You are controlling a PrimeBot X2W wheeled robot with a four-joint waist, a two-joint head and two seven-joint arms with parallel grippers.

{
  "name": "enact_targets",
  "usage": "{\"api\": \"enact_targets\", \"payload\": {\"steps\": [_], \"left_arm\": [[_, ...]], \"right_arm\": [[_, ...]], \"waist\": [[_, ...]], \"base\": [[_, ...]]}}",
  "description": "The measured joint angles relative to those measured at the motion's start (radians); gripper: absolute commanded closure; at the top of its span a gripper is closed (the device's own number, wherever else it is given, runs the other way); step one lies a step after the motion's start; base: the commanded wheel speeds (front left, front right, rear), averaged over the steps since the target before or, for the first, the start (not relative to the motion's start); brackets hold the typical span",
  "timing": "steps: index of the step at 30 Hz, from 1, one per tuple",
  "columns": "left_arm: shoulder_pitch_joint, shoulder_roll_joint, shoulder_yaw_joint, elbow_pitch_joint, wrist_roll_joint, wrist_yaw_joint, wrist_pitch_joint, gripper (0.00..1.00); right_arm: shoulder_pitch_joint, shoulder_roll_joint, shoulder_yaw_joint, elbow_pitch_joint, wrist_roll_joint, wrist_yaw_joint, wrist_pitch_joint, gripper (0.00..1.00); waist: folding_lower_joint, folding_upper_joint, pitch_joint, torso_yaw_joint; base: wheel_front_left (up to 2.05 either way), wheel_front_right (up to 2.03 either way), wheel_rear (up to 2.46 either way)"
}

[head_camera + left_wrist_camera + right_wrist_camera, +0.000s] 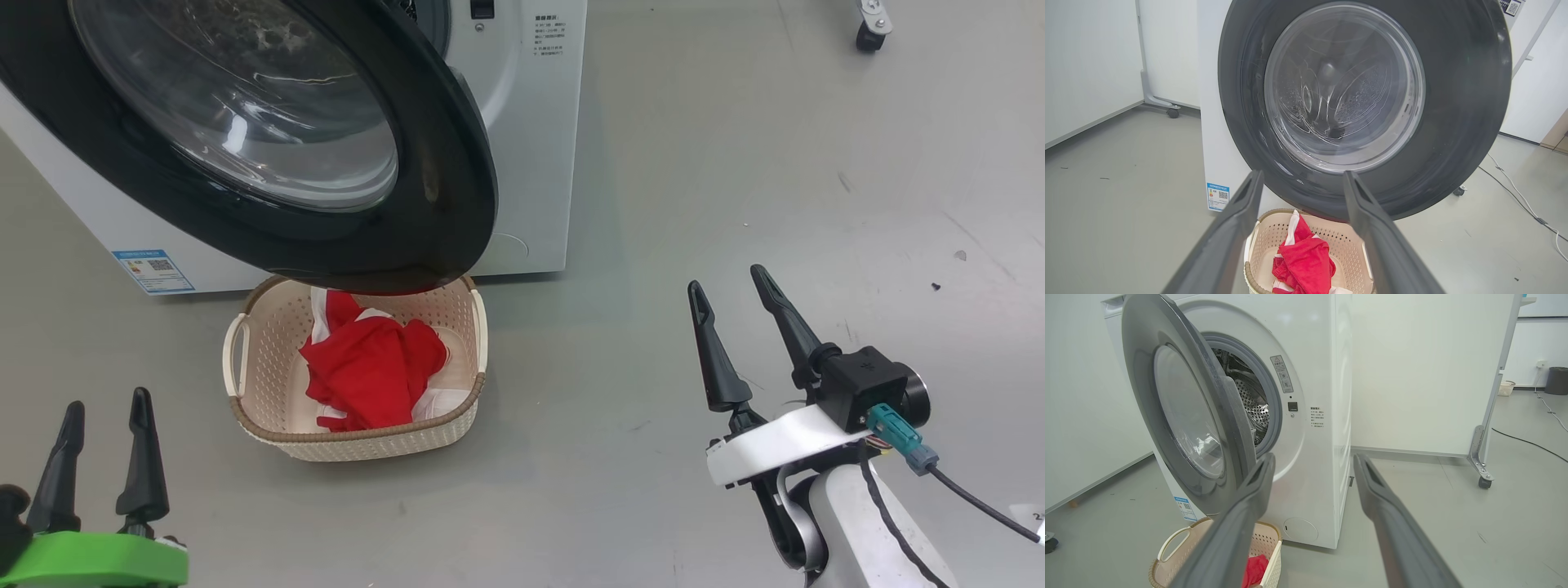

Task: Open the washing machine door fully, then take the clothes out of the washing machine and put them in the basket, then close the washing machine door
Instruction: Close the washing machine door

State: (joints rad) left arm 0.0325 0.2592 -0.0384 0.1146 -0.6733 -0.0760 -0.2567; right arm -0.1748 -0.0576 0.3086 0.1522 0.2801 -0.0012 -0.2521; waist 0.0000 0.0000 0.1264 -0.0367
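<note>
The door (441, 163) is the big round one: wide glossy black rim, bulging clear glass bowl in the middle. It stands swung out from the white washer (531, 122), and in the right wrist view you can see past its edge to the grey seal and a slice of the perforated steel drum. Its bottom edge hangs over the back of the basket (359, 437).

The basket sits on the grey floor right in front of the washer. It's cream and perforated, with a brown woven-look rim. The clothes (371, 367) are in it, a crumpled bright red heap with bits of white showing.

The left gripper (108, 404) has its fingers spread and nothing in them. It hangs near the basket's left side, aimed at the door, and in its wrist view the clothes show between its fingers. The right gripper (727, 278) is also spread and empty, well off to the basket's right over bare floor.
</note>
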Motion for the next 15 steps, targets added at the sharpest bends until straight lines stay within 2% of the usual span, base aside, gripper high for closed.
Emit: {"api": "enact_targets", "payload": {"steps": [15], "left_arm": [[0.013,-0.032,0.023,-0.007,0.033,-0.018,0.0,0.0]], "right_arm": [[0.0,0.001,-0.009,-0.001,0.0,0.0,0.0,0.0]], "waist": [[0.0,0.0,0.008,-0.002]], "base": [[0.0,0.0,0.0]]}}
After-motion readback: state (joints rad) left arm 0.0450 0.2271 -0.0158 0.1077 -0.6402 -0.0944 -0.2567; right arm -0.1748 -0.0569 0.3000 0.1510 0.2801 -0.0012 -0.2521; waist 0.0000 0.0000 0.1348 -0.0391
